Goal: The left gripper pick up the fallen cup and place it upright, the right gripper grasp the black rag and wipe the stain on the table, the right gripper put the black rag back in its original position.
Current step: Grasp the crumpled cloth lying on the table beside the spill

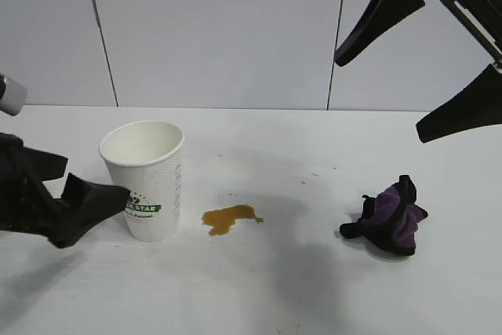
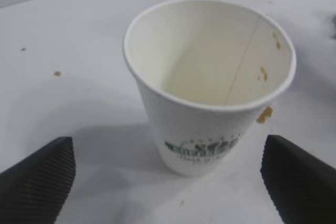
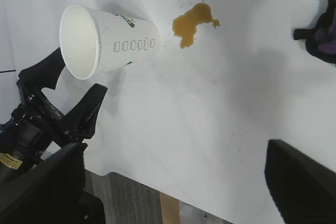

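The white paper cup point(image 1: 146, 180) stands upright on the white table point(image 1: 259, 288), its green-and-brown logo facing the exterior camera. The left wrist view looks down into its open mouth point(image 2: 209, 51), where small amber drops fleck the inner wall and rim, a detail the exterior view does not show. The left gripper point(image 1: 78, 194) sits low at the table's left side with its fingers point(image 2: 37, 182) spread wide and clear of the cup wall, both just short of it. Just right of the cup lies the amber-brown stain point(image 1: 229, 218); the right wrist view shows fine splatter beyond it. Farther right, well apart from the stain, the bunched black rag point(image 1: 388, 217) rests on the table. The right gripper point(image 1: 420, 60) hangs high above it, jaws wide apart and empty.
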Available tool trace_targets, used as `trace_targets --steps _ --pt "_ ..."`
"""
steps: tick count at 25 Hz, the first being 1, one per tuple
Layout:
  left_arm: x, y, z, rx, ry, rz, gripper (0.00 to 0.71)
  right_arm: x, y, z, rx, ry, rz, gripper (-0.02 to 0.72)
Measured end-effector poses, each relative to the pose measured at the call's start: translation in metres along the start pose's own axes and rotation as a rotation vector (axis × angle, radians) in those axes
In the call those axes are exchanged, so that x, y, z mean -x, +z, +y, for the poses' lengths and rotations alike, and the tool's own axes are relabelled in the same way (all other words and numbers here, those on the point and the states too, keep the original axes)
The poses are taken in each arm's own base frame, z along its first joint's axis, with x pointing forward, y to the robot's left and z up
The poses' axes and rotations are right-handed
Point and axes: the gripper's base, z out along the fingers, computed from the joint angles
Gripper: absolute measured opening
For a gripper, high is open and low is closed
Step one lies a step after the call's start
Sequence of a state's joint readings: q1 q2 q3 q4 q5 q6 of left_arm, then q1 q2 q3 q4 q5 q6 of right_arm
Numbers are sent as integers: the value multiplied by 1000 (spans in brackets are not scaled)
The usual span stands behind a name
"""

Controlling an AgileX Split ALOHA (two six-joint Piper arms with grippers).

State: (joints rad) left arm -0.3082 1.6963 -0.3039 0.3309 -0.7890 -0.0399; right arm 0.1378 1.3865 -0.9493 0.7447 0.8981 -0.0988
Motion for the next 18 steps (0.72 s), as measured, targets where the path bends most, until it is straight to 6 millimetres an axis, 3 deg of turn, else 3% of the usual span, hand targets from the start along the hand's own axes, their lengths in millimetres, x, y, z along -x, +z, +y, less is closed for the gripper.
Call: trace_targets --steps 5,11,14,18 --pt "11 -14 17 201 -137 -27 693 0 0 0 0 0 0 639" --pt "37 -48 57 671 -155 -77 694 0 0 0 0 0 -1 639" --pt "61 -72 73 882 -157 -96 694 1 0 0 -1 0 -8 639" --pt "109 -113 76 934 -150 -186 694 1 0 0 -1 0 -15 639"
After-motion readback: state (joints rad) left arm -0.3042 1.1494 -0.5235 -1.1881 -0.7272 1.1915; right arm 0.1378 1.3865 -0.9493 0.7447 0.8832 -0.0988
